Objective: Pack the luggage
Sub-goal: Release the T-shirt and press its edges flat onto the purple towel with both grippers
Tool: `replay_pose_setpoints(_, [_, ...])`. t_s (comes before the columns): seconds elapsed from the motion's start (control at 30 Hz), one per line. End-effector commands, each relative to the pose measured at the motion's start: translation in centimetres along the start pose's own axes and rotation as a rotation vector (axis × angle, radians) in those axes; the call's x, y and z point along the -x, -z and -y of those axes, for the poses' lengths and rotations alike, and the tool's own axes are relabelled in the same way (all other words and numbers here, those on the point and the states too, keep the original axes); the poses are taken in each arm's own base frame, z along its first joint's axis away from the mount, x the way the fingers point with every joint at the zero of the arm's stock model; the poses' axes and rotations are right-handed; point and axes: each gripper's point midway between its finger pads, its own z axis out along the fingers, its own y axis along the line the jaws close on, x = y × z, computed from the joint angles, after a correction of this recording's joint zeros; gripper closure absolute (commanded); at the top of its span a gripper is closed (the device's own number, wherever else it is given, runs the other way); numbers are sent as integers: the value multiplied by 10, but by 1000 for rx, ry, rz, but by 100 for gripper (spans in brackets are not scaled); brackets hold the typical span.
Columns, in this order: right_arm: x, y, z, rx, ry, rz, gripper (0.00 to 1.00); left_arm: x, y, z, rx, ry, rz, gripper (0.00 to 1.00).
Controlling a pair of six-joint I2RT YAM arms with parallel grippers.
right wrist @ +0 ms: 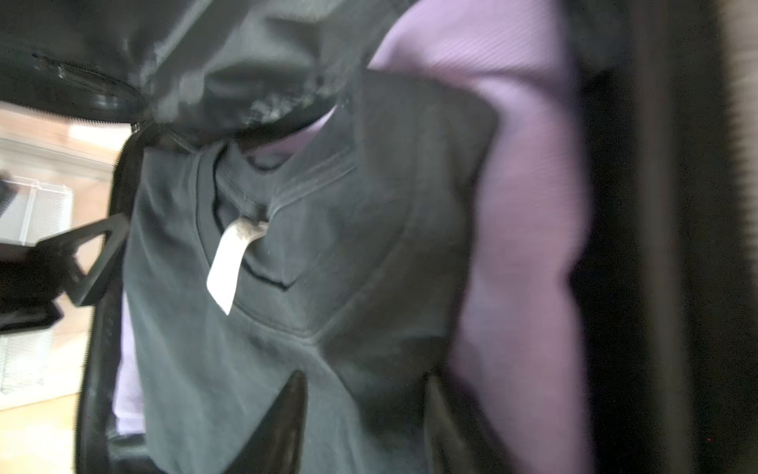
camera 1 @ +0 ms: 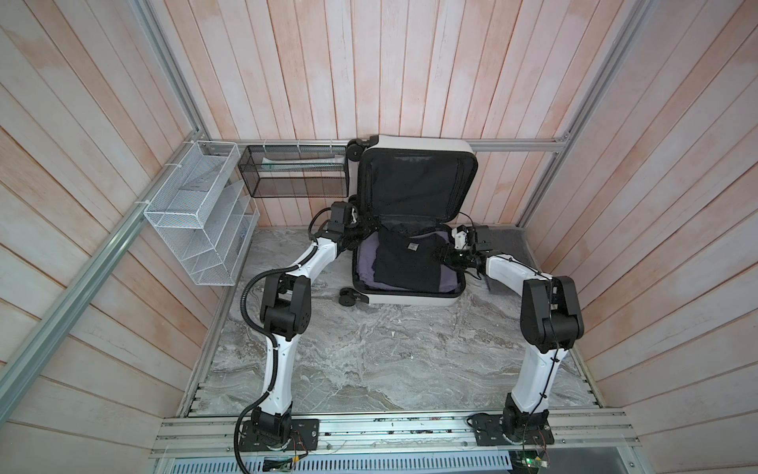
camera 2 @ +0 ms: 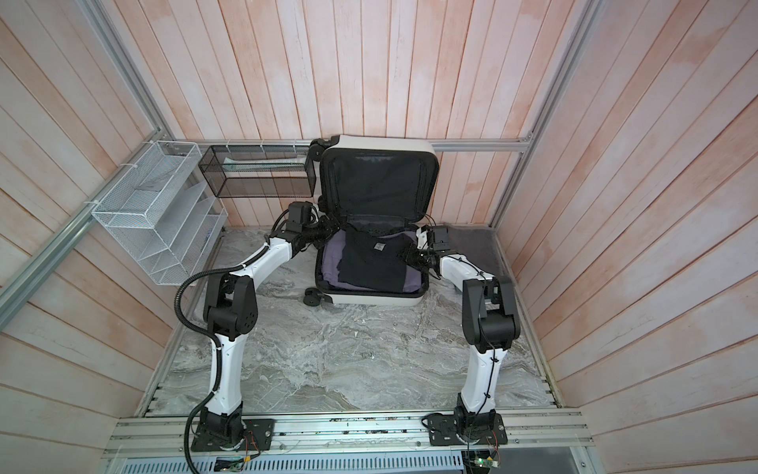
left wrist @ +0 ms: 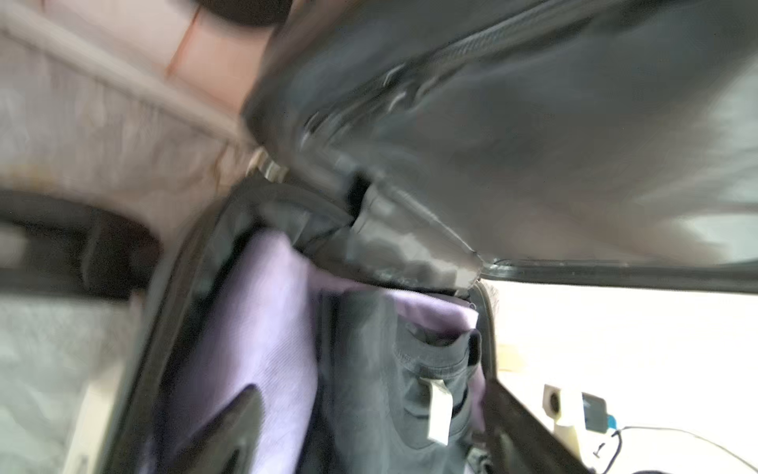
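Right wrist view: the right gripper [right wrist: 365,379] is seen spread, empty, above a black shirt [right wrist: 348,246] laid on purple clothing [right wrist: 521,184] in the luggage [camera 1: 410,299]; the left gripper [left wrist: 369,394] is likewise spread.

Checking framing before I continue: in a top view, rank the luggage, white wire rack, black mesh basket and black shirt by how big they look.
1. luggage, with its lid open
2. white wire rack, wall-mounted and probably nearer the camera, so its rank is unsure
3. black mesh basket
4. black shirt, not much smaller than the basket
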Motion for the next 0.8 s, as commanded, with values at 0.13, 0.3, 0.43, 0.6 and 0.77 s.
replay_pose_setpoints(0.13, [21, 58, -29, -11, 49, 91, 43, 7, 41, 74, -151, -115, -7, 0])
replay_pose_setpoints(0.3, [14, 68, -39, 52, -4, 115, 45, -30, 32, 106, -257, -163, -101, 0])
replay_pose_setpoints(0.43, [5, 59, -42, 83, -28, 100, 45, -54, 6, 108, -305, -184, -170, 0])
replay_pose_setpoints(0.6, [17, 43, -46, 96, -25, 109, 46, -58, -22, 83, -288, -174, -161, 0])
replay_pose_setpoints(0.77, [30, 13, -41, 101, -39, 89, 47, -54, -37, 50, -252, -132, -148, 0])
